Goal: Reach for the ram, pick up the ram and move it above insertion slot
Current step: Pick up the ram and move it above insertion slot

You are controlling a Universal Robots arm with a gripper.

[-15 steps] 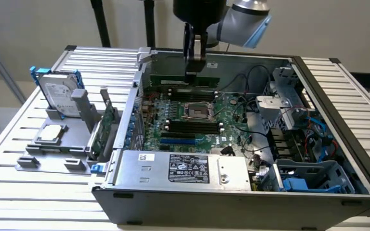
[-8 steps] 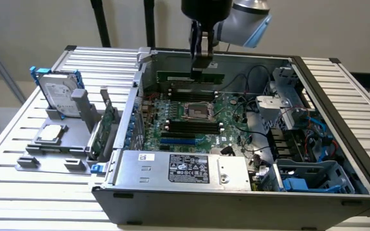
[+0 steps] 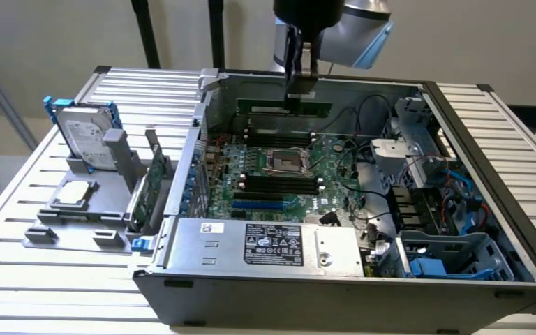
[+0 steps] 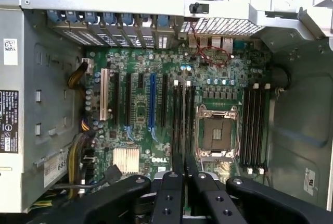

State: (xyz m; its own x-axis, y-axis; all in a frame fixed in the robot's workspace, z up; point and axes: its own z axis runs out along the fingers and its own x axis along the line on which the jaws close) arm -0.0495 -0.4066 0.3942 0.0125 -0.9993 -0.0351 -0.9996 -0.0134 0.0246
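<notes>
The green ram [image 3: 283,107] hangs level above the motherboard, over the black insertion slot [image 3: 266,130] rows.

Even diffuse light, exterior view bright, soft shadow inside the computer case [image 3: 473,230] below its rim. Wrist view dimmer and softer; mild glare on the case's metal wall [image 4: 47,104], gripper [image 4: 184,182] near the lens dark and blurred

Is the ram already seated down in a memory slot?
No. The gripper holds the ram in the air, above the motherboard.
</notes>
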